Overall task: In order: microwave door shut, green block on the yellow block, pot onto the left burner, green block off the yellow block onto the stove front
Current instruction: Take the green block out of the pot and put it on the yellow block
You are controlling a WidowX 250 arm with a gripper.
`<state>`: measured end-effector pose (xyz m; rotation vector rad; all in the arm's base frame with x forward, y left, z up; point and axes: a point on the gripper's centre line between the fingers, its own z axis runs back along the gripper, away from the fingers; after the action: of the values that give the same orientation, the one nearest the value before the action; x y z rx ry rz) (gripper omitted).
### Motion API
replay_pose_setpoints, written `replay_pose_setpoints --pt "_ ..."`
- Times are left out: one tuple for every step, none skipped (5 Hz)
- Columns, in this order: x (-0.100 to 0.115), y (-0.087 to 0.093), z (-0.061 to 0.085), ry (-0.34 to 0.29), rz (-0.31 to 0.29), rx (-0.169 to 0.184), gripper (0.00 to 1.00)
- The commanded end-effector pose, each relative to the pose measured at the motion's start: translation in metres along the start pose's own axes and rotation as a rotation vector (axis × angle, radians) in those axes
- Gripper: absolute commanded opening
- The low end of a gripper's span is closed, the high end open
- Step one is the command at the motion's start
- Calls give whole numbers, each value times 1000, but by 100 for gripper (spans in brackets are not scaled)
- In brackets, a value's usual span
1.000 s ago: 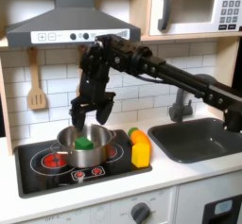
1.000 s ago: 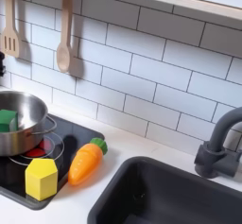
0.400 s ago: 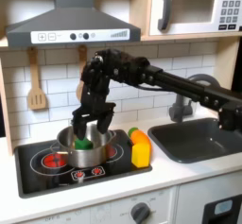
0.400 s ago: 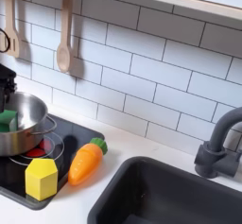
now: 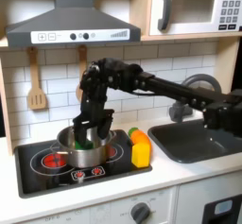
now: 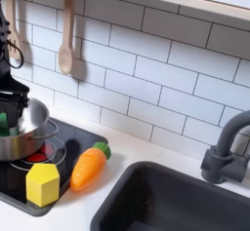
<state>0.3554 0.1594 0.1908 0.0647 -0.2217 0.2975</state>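
Observation:
The white microwave door (image 5: 189, 8) at the first exterior view's top right is shut. A shiny steel pot (image 5: 100, 149) stands on the black cooktop, with the green block (image 5: 84, 145) inside it. My gripper (image 5: 85, 138) reaches down into the pot, open, with the left finger in front of the green block and the other right of it. The yellow block (image 5: 141, 155) stands upright just right of the pot. Red rings of the left burner (image 5: 51, 160) show left of the pot. The stove front (image 5: 83, 176) carries red dials. In the second exterior view the gripper (image 6: 10, 113) dips into the pot (image 6: 29, 137), with the yellow block (image 6: 42, 184) nearer.
An orange toy carrot (image 5: 137, 135) (image 6: 88, 167) lies behind the yellow block. A dark sink (image 5: 197, 138) with a faucet (image 6: 229, 152) is right of the stove. Wooden utensils (image 6: 65, 30) hang on the tiled wall. A range hood (image 5: 71, 25) overhangs the cooktop.
The gripper has come down from above the pot into it, and its left finger is now at the green block, the other right of it. Pot and blocks have not moved.

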Motion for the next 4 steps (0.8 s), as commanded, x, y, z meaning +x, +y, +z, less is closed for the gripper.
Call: replay_pose_setpoints --pt "16 -2 -2 2 67 16 100" --pt "24 -5 -5 14 130 26 100" --pt "24 -6 -8 36 162 39 100" --pt "21 -6 -11 65 209 52 100"
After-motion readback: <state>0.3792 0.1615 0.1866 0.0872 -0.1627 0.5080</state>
